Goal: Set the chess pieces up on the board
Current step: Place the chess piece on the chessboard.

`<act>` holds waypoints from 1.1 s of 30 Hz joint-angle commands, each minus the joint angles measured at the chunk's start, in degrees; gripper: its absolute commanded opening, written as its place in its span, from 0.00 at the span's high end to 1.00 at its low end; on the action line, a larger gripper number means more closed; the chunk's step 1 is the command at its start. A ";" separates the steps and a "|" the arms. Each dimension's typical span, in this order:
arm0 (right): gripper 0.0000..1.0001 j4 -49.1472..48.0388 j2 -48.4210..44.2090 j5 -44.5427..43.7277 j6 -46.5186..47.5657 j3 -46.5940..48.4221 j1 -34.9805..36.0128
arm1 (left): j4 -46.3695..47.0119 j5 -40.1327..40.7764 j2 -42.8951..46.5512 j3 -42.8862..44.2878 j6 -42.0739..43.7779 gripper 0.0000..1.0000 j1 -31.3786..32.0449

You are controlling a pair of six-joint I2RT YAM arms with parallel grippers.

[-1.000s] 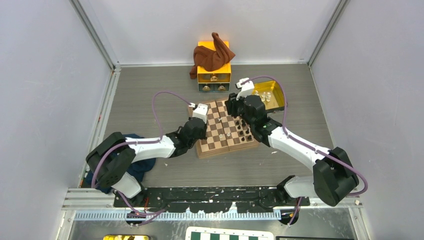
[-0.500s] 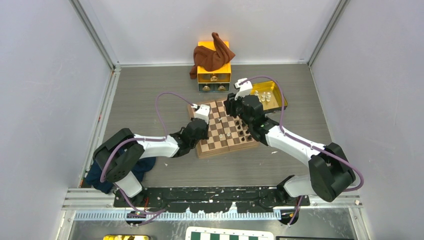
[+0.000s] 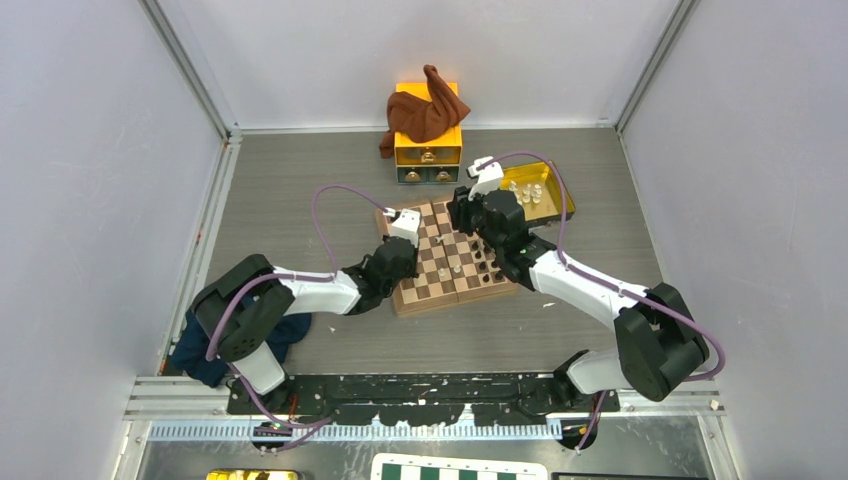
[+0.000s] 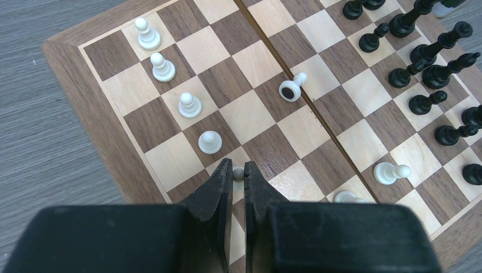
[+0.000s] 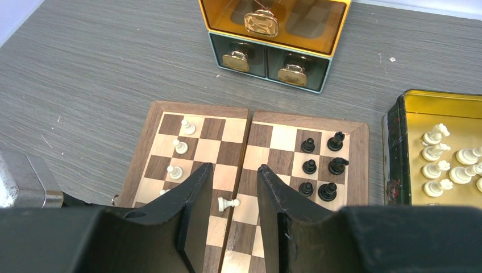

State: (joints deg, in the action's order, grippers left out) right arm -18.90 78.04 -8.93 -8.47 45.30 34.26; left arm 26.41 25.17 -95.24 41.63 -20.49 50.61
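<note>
The left gripper [image 4: 239,168] is pinching a small cream-white turned pawn [image 4: 239,173] between its closed fingers, only the pawn's round head showing. It is holding it low over the square wooden chessboard with dark brown and tan squares [image 4: 102,114], near the middle of the board edge closest to the left arm.

Four cream pawns [image 4: 190,105] are standing in the second row in from that edge, and the gripped pawn is hanging just beside the last of them. The step in hand looks like extending this pawn row by one square.

The right gripper [image 5: 232,187] is hovering above the back edge of the board with its fingers apart and nothing between them. The dark brown-black pieces [image 4: 423,54] are crowding the right edge. A toppled cream pawn [image 4: 293,88] is lying beside the board's centre seam, and more cream pieces [image 5: 437,153] are waiting in the yellow metal tin [image 5: 398,148] beside the board.

Next, the left arm probably needs to lower the pawn squarely onto the free square, then release it without nudging its neighbour.
</note>
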 commanded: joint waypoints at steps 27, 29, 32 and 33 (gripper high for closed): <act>0.60 -3.52 -0.08 -0.50 0.73 -0.32 -0.19 | 4.70 5.18 -0.30 -1.07 0.98 0.71 2.32; 0.60 -3.18 0.03 -0.31 0.51 -0.02 -0.18 | 4.51 5.94 0.68 -1.42 1.09 0.70 2.54; 0.59 -1.80 0.69 0.07 0.12 1.22 -0.11 | 2.49 7.31 3.00 -1.64 0.77 0.70 2.81; 0.60 -0.93 0.96 0.00 -0.08 1.79 -0.15 | 1.46 7.82 4.04 -1.64 0.73 0.70 2.87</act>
State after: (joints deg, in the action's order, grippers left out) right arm -18.83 78.15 -8.91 -8.47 44.95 34.26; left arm 27.05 28.80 -95.85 40.21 -20.32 52.93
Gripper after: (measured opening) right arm 0.404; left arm 0.296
